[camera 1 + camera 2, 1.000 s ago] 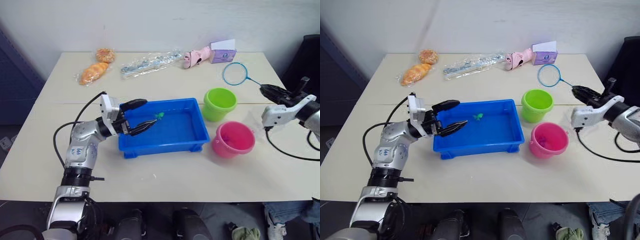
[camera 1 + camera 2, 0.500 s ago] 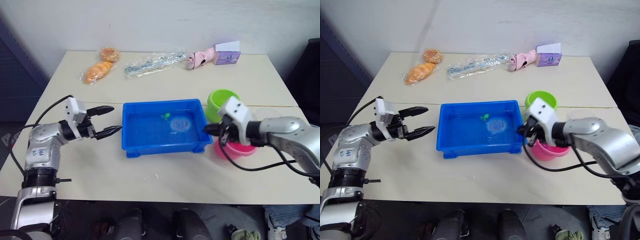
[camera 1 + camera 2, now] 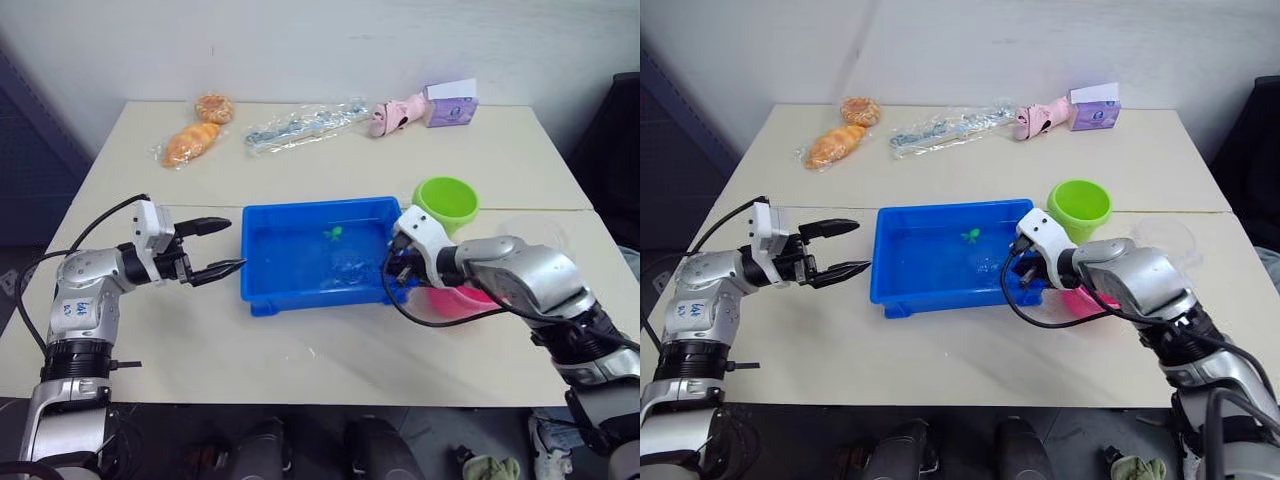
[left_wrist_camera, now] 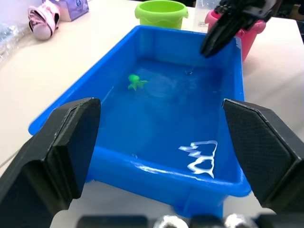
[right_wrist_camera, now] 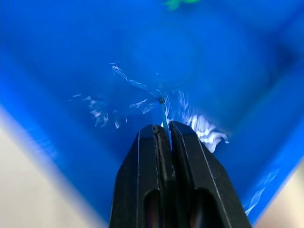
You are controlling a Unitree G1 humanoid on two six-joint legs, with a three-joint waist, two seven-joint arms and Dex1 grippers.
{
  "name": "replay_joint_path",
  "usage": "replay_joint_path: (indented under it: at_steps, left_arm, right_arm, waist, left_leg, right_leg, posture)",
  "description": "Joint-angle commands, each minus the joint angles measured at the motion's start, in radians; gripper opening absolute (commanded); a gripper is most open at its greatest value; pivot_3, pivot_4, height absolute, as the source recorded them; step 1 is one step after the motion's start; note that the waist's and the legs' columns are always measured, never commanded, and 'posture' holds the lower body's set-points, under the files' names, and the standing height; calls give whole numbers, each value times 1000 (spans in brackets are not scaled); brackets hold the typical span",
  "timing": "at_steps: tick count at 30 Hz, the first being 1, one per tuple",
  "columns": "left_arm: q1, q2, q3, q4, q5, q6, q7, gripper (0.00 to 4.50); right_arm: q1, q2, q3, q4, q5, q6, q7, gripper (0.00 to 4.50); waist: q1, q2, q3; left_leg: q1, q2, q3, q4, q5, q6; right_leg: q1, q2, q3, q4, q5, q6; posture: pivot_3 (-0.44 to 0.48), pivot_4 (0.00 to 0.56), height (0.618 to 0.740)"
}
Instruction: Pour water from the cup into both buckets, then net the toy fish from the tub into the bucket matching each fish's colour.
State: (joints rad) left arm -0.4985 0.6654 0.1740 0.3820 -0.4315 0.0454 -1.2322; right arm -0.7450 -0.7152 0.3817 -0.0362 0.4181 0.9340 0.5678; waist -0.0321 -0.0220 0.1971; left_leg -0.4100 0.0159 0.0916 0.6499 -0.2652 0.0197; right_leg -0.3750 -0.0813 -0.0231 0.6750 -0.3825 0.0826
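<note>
Over the blue tub's (image 3: 300, 290) right end your right gripper (image 5: 163, 130) has its 2 fingers pinched tight on the net's thin handle (image 5: 164, 111), which dips into the water; 1 green toy fish (image 4: 137, 81) floats near the far wall; your left gripper (image 3: 222, 247) hovers spread wide and empty, just beside the tub's left end; the green bucket (image 3: 446, 204) and pink bucket (image 3: 475, 298) stand right of the tub.

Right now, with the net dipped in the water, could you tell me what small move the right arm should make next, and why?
Probably sweep the net through the water toward the green fish. The right gripper is shut on the net's thin handle, low in the tub near its right end, and the fish floats apart from it toward the far wall.
</note>
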Motion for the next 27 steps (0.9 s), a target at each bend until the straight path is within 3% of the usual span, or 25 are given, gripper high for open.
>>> replay_joint_path:
  at_steps: [1, 7, 14, 22, 27]
  left_arm:
    - [12, -2, 4, -58, -12, 13, 8, 4415]
    - [21, -8, 3, -86, -18, 49, 15, 4415]
    - [20, -14, 1, -96, -12, 58, 19, 4415]
    - [0, -32, -17, -81, -5, 42, 8, 4415]
    - [-19, -44, -27, -77, -9, 32, 0, 4415]
  right_arm:
    - [-24, 37, -31, 35, -67, -88, 20, 0]
    - [6, 83, -60, 62, -142, -237, 43, 0]
    - [92, 81, -106, -46, -172, -359, 104, 0]
    - [209, -39, -265, -243, -138, -397, 194, 0]
    - [276, -133, -434, -325, -66, -386, 257, 0]
  waist:
    - [0, 0, 0]
    - [0, 0, 0]
    - [0, 0, 0]
    - [4, 0, 0]
    - [5, 0, 0]
  left_leg:
    - [0, 0, 0, 0, 0, 0]
    - [0, 0, 0, 0, 0, 0]
    - [0, 0, 0, 0, 0, 0]
    - [0, 0, 0, 0, 0, 0]
    - [0, 0, 0, -1, 0, 0]
  right_leg:
    - [0, 0, 0, 0, 0, 0]
    - [0, 0, 0, 0, 0, 0]
    - [0, 0, 0, 1, 0, 0]
    - [0, 0, 0, 0, 0, 0]
    - [1, 1, 0, -1, 0, 0]
  posture:
    - [0, 150, 740]
    - [0, 150, 740]
    - [0, 150, 740]
    - [0, 150, 740]
    - [0, 150, 740]
